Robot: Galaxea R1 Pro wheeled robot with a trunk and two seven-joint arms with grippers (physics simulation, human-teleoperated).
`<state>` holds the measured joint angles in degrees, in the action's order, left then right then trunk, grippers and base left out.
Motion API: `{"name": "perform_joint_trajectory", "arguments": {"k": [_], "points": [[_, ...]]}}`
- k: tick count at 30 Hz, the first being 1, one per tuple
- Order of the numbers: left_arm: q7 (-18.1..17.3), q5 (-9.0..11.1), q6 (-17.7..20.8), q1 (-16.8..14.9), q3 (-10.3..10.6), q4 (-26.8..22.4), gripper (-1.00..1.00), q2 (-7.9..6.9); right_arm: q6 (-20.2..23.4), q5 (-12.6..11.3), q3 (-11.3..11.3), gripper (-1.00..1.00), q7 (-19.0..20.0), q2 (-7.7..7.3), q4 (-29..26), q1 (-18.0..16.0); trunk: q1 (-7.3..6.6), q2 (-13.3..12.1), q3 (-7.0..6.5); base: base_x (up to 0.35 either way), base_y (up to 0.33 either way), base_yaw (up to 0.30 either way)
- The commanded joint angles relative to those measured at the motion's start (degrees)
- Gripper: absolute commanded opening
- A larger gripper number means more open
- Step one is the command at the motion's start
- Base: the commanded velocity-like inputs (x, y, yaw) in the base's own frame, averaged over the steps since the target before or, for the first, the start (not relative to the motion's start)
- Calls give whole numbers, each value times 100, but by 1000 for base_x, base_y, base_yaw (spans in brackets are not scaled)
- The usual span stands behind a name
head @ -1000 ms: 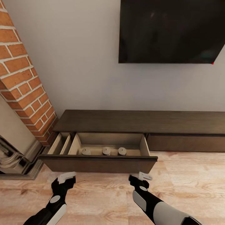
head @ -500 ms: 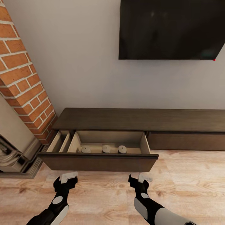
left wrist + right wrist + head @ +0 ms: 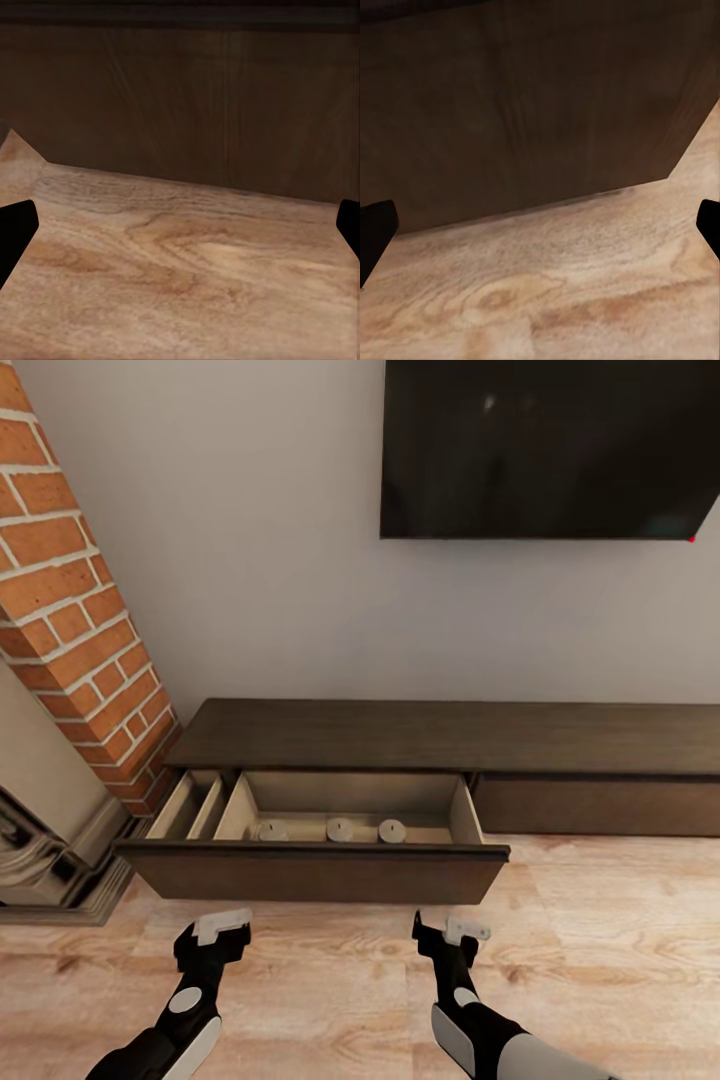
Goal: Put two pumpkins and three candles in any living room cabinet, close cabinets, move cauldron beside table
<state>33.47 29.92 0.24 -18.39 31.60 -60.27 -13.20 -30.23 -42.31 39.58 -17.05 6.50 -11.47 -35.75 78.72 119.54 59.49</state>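
The cabinet is a long, low dark brown console against the wall. Its left drawer is pulled out over the floor. Three candles stand in a row on the drawer's pale bottom, near its front wall. My left gripper and right gripper hover over the floor just short of the drawer front, both open and empty. The left wrist view has my left gripper facing that dark front, and the right wrist view has my right gripper facing it too. The pumpkins and the cauldron are out of view.
A brick chimney and a pale fireplace surround stand close on the left. A dark TV hangs on the wall above the console. Wooden floor stretches to the right of the drawer.
The whole picture has shifted a little, so the camera moved. The gap between both grippers and the drawer front has grown slightly. Drawer and candles stay as they were.
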Motion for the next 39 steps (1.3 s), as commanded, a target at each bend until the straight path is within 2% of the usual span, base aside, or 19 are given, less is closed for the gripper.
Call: {"name": "perform_joint_trajectory", "arguments": {"k": [1,4,9,14,26,39], "points": [[-25,33,3,-6,25,-9,100,-8,-24,-3,50,100,-42,0,2,-1,22,44,23,0,0,0],[-253,21,3,-6,18,-11,100,-8,-46,21,48,100,-40,0,10,5,88,164,77,0,0,0],[-345,15,3,-6,6,-11,100,-11,-312,29,49,100,-41,-4,13,30,197,365,167,0,0,0],[-357,14,-13,-6,-27,-14,100,-13,-433,38,50,100,-35,0,13,56,307,565,256,0,0,0],[-359,13,-222,-6,-77,-37,100,-19,-415,30,50,100,-35,9,13,59,571,1046,472,0,0,0],[-309,5,-459,-6,-34,-46,100,-16,-413,30,50,100,-35,9,13,59,856,1568,705,0,0,0]]}}
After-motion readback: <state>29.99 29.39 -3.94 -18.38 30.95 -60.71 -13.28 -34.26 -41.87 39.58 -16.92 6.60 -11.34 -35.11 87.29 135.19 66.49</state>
